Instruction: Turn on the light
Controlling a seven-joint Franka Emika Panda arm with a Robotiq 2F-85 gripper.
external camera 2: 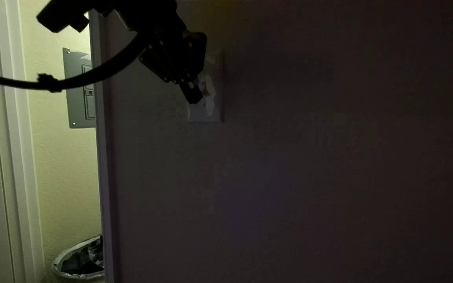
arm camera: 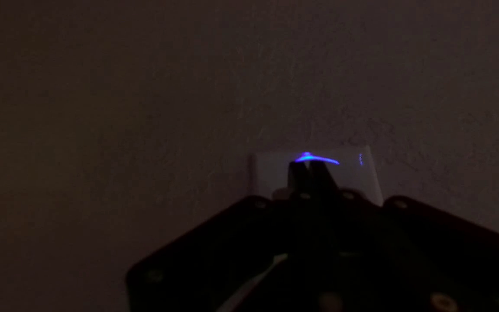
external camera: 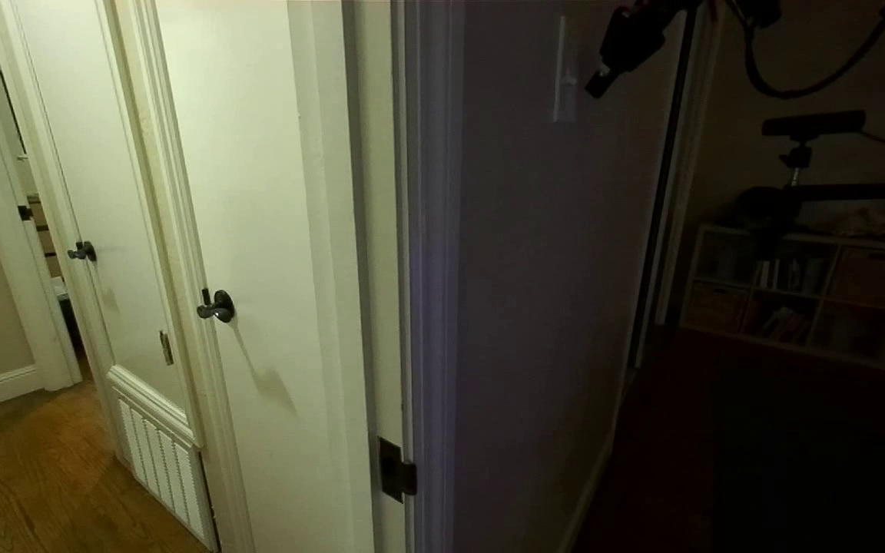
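"Where's the light switch (external camera 2: 213,103)?"

"On the wall (external camera 2: 309,177), straight ahead of the gripper (arm camera: 308,164). In an exterior view the fingertips (external camera 2: 192,94) cover part of it; whether they touch the toggle (external camera: 568,76), I can't tell."

"Holding anything?"

"Nothing visible. The fingers are drawn together, barely a sliver between the tips."

"So how far along?"

"Reaching looks nearly done; flipping isn't, I'd judge, with the wall round the gripper this dark. Brightness shows only past the door frame (external camera 2: 109,204), off to the gripper's side."
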